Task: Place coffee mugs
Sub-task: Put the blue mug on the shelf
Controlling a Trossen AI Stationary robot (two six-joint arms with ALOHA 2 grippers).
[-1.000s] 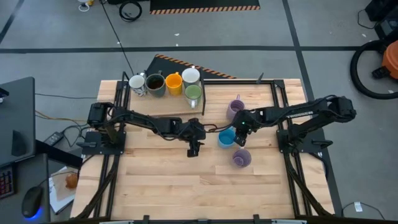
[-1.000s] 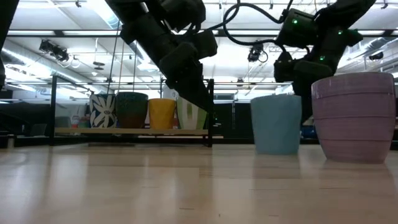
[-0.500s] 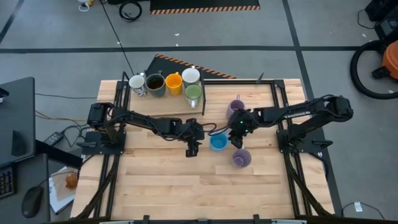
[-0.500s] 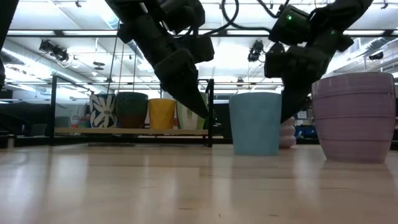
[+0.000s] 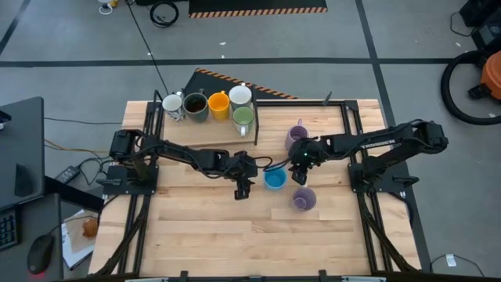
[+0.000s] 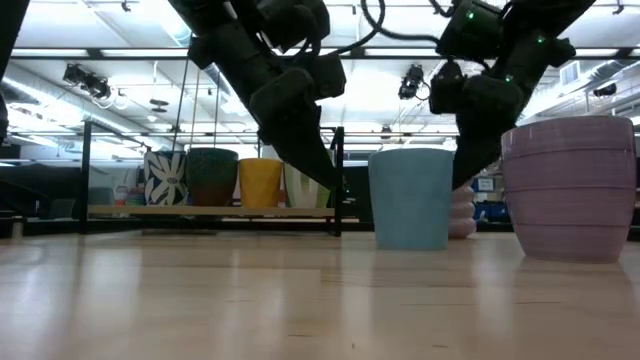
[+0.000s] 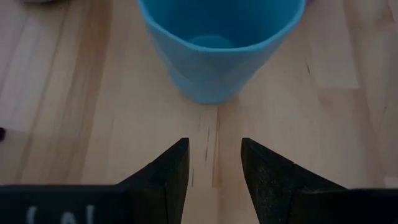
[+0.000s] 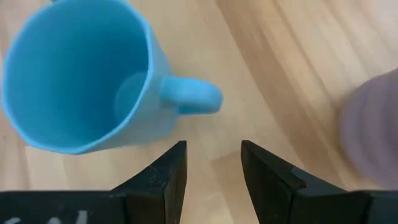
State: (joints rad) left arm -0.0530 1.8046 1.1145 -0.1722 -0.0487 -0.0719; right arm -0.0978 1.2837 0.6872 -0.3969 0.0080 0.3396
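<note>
Trouble is most likely to be caused around the blue mug [image 5: 274, 179], which is stood upright on the bare wood near the middle of the table, squeezed between both arms. The left gripper [image 5: 242, 190] is parked just beside it on one side, fingers spread apart with nothing held, and in the left wrist view the mug [image 7: 219, 46] is seen dead ahead of the gap. The right gripper [image 5: 299, 164] is hung just off the other side, jaws also parted and empty, and the handle [image 8: 189, 96] is pointed toward it in the right wrist view. If both are brought in together, the grippers could be knocked into each other or the mug could be shoved over. A lavender mug [image 5: 304, 199] is sat close by, and another lavender mug [image 5: 296, 136] is near the right arm too, so either could be clipped by a sloppy swing. Five mugs are already lined up on the tray [image 5: 205, 139] at the far edge, so a careless drop-off there could get them bumped.
</note>
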